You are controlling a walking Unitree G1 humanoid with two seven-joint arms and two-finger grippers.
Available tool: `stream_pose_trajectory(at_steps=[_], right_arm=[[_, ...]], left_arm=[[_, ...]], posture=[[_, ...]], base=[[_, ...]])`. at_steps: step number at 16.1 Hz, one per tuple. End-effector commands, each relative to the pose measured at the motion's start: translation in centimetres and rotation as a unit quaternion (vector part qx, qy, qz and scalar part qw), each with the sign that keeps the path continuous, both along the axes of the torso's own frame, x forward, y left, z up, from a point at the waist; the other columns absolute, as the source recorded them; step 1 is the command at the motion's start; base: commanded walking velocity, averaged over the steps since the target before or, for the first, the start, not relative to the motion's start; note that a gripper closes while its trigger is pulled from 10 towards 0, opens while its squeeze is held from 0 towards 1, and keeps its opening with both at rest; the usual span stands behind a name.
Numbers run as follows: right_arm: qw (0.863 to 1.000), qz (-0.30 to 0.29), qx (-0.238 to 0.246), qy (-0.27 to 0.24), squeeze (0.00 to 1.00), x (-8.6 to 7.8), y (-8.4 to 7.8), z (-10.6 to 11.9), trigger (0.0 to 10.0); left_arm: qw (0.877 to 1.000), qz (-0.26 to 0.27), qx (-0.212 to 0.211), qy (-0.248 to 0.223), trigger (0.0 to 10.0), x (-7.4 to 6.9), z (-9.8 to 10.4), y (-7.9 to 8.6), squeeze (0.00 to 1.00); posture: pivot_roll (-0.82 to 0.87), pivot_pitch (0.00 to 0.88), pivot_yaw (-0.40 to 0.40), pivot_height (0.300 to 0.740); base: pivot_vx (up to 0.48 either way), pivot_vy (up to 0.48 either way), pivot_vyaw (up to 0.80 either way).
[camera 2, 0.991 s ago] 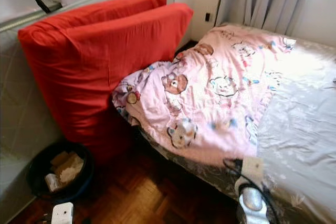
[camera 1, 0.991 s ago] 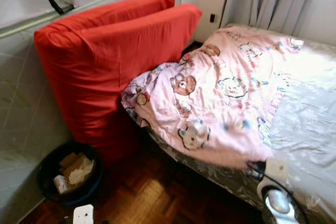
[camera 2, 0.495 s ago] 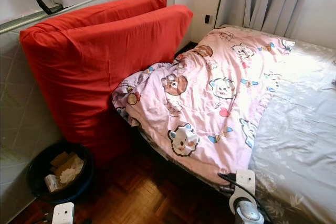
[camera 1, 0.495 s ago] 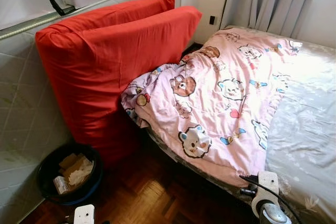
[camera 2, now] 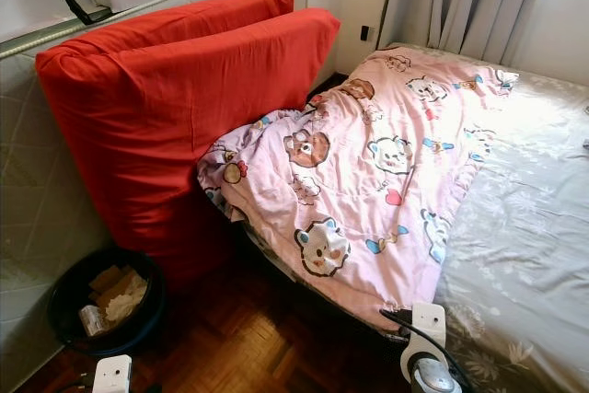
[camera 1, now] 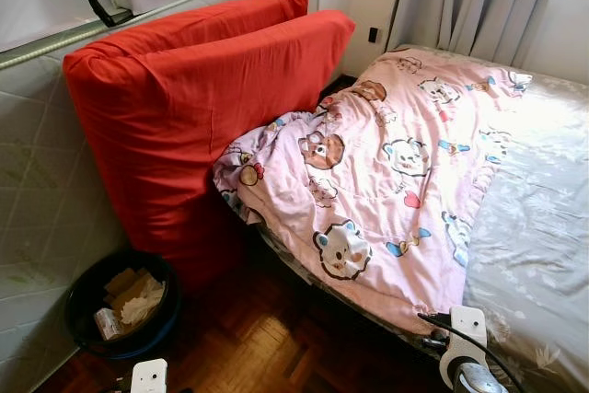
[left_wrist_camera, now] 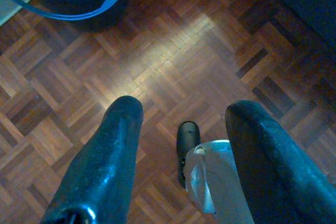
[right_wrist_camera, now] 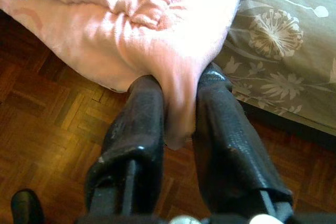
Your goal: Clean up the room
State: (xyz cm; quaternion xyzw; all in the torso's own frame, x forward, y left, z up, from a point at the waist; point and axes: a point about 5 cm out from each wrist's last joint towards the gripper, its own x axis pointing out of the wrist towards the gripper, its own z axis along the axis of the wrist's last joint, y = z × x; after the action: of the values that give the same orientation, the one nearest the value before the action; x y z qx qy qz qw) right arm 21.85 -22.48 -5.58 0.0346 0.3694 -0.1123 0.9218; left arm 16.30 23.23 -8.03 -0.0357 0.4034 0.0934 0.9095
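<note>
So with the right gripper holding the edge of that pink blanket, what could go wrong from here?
The right gripper pinches only a thin fold at the corner of the pink blanket, so a hard pull might slip it free. Pulled toward the floor, the blanket could slide off the bed onto the parquet. The left gripper hangs open and idle, so one arm takes the whole load.

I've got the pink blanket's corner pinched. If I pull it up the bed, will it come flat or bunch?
Likely bunch. The blanket is soft and puffy, already creased on the bed, so it should drape from the right gripper rather than stay flat. It looks light. The fingers pinch just a hanging corner, which might slip out under a hard tug.
</note>
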Motion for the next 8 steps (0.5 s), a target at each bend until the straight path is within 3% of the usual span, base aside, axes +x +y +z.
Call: stream_pose_trajectory(at_steps=[1, 3, 4, 5, 7, 8], right_arm=[[1.000, -0.012, 0.010, 0.015, 0.88, -0.7, -0.2, -0.5, 10.0], [1.000, -0.006, 0.012, 0.016, 0.88, -0.8, 0.0, -0.5, 10.0], [1.000, 0.002, 0.015, 0.019, 0.71, -1.0, 0.4, -0.7, 10.0], [0.999, 0.004, 0.019, 0.026, 0.00, -1.2, 0.6, -0.9, 10.0], [0.998, 0.018, 0.039, 0.047, 0.00, -1.9, 1.5, -1.6, 10.0], [0.996, 0.054, 0.027, 0.069, 0.00, -2.8, 2.1, -2.2, 10.0]], left_arm=[[1.000, -0.007, -0.001, 0.009, 10.0, -0.3, -0.1, 0.1, 0.00], [1.000, -0.007, -0.001, 0.009, 10.0, -0.2, -0.1, 0.1, 0.00], [1.000, -0.008, -0.001, 0.009, 10.0, -0.2, -0.1, 0.1, 0.00], [1.000, -0.009, -0.001, 0.009, 10.0, -0.2, -0.1, 0.1, 0.00], [1.000, -0.011, -0.001, 0.010, 10.0, -0.2, -0.1, 0.1, 0.00], [1.000, -0.012, -0.001, 0.010, 10.0, -0.2, -0.1, 0.1, 0.00]], posture=[[-0.05, 0.000, -0.003, 0.740], [-0.06, 0.000, -0.001, 0.740], [-0.06, 0.000, 0.002, 0.740], [-0.06, 0.000, 0.004, 0.740], [-0.06, 0.000, 0.007, 0.740], [-0.05, 0.000, 0.008, 0.740]], base=[[0.000, 0.000, 0.00], [0.000, 0.000, 0.00], [0.000, 0.000, 0.00], [0.000, 0.000, 0.00], [0.000, 0.000, 0.00], [0.000, 0.000, 0.00]])
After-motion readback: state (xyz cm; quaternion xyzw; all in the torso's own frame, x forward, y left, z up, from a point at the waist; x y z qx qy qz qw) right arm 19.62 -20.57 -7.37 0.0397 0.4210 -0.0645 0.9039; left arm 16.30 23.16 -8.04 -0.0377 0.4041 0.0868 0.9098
